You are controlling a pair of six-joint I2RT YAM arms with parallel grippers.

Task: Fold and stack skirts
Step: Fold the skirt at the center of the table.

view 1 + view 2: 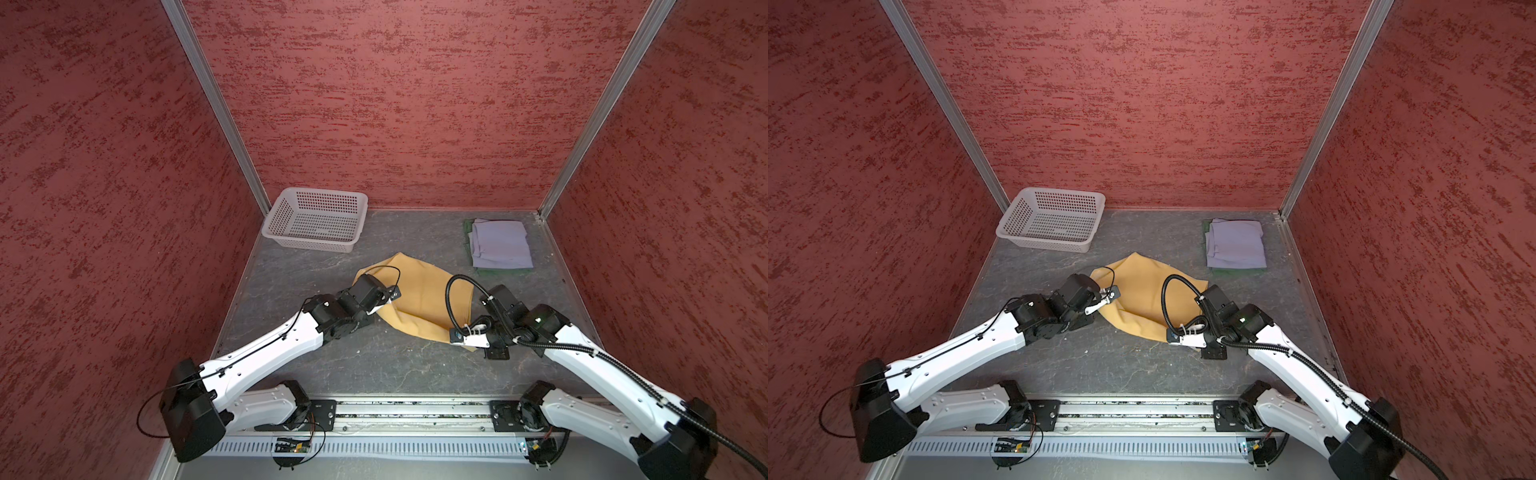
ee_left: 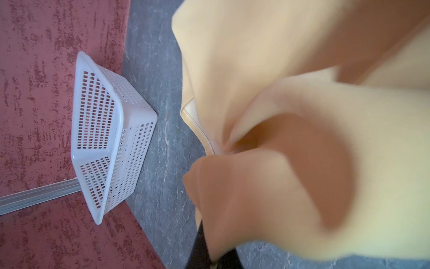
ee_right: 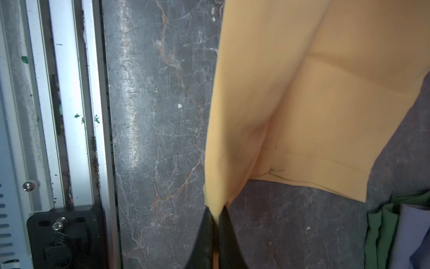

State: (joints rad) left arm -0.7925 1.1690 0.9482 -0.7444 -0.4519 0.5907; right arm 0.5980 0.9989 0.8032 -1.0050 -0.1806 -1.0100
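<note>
White basket (image 1: 316, 220) is sitting well back; left fingers (image 2: 196, 249) and right fingers (image 3: 229, 240) are pinching the sagging mustard skirt (image 1: 419, 299)

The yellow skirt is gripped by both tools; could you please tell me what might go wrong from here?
1. The right tool pinches only a thin corner of the yellow skirt; it may slip free under tension.
2. At the left tool the cloth is bunched, so the fold may come out creased.
3. The lavender skirt on the green skirt lies near; a swing could disturb that stack.
</note>
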